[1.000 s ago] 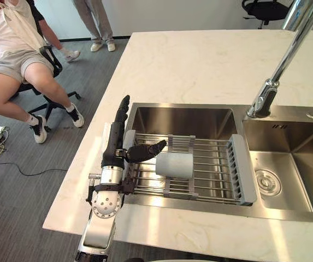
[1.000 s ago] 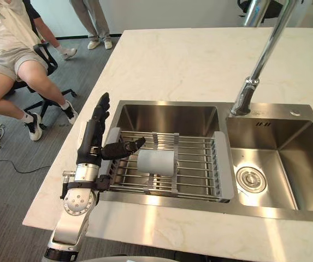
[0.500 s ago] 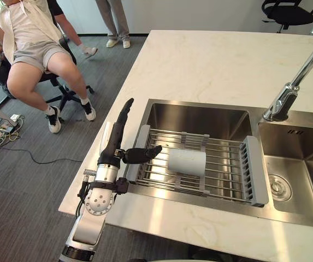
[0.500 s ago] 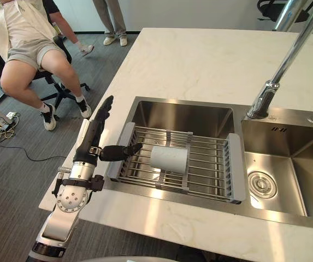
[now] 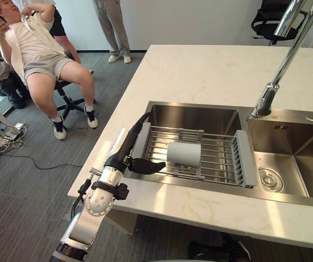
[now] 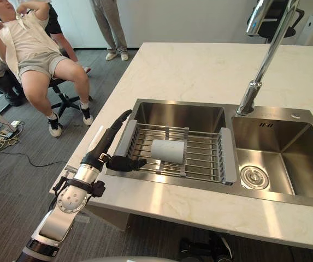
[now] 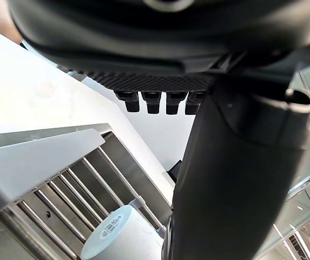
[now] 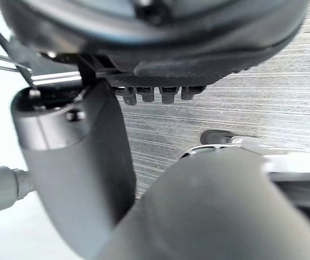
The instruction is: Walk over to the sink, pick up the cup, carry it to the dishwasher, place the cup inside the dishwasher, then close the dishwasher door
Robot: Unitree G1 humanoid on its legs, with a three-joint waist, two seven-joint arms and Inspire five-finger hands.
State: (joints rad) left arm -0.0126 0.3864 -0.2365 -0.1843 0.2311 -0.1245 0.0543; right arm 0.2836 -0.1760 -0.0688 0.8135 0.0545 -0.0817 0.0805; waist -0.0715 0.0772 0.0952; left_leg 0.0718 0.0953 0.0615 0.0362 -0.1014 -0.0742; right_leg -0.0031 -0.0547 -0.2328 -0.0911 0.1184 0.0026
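left hand (image 5: 127, 148): fingers straight and open, thumb out, holding nothing, over the sink's (image 5: 194, 118) left rim by the surface's (image 5: 211, 71) left edge | cup (image 5: 184, 154): on its side on the rack (image 5: 244, 159), just beside the thumb | right hand (image 8: 155, 32): fingers loose, holding nothing

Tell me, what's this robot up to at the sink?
The robot is at a kitchen sink, going for a cup. Its left hand, fingers straight and open, hovers at the left end of the wire rack laid across the left basin. The pale cup lies on its side on that rack, apart from the thumb, not yet gripped. The right hand is open and idle.
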